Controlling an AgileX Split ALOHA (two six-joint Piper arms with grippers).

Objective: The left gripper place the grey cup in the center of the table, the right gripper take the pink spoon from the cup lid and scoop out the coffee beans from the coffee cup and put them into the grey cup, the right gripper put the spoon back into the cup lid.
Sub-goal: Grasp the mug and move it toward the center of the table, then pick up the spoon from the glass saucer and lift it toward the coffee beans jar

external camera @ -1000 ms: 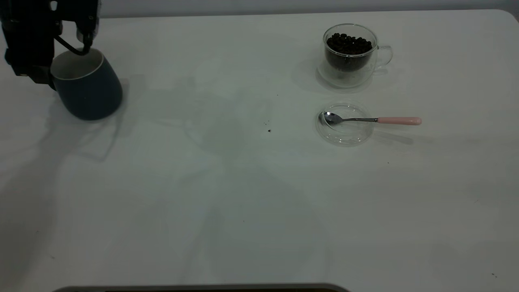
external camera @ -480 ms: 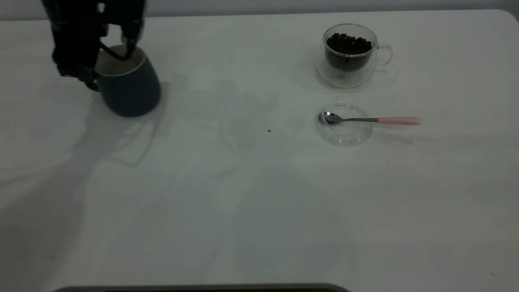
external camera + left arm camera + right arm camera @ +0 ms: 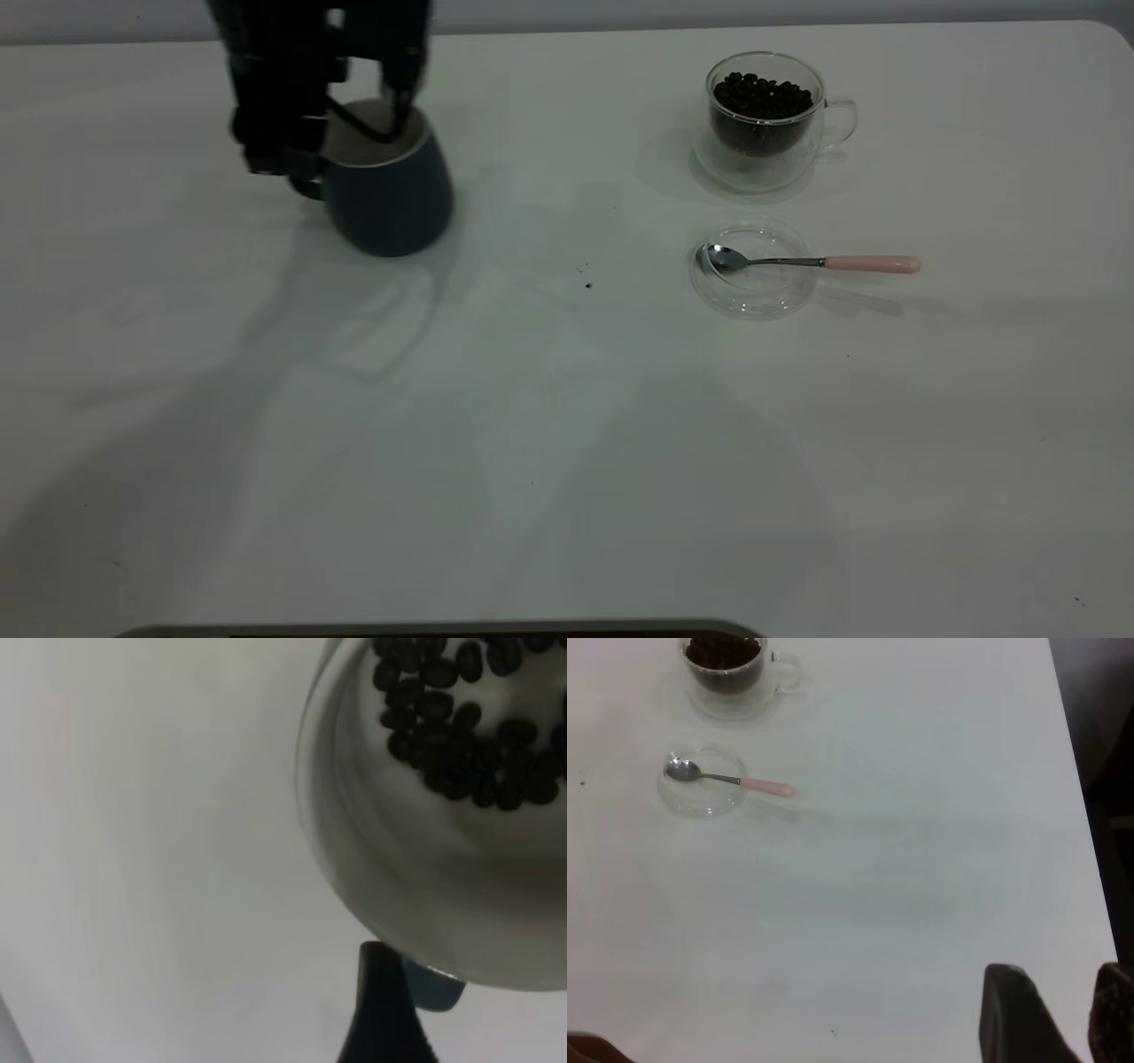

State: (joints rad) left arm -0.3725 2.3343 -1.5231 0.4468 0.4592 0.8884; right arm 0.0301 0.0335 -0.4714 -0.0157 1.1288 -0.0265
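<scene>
Text on the grey cup [image 3: 390,199]: none was made out.
Text on the coffee cup [image 3: 766,120]: none was made out.
Text on the pink spoon [image 3: 811,262]: none was made out.
Text on the table [image 3: 567,425]: none was made out.

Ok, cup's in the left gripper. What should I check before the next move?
1. Grip on the grey cup: ok. The left gripper is shut on its rim, one finger inside.
2. Cup at the centre of the table: not ok. It is left of centre, toward the far side.
3. Cup base resting on the table: cannot tell.
4. Pink spoon ready: ok. Its bowl lies in the cup lid, with the handle sticking out.
5. Coffee cup: ok. It is upright and holds coffee beans.
6. Right gripper clear: ok. It is open, empty and far from the spoon.
</scene>
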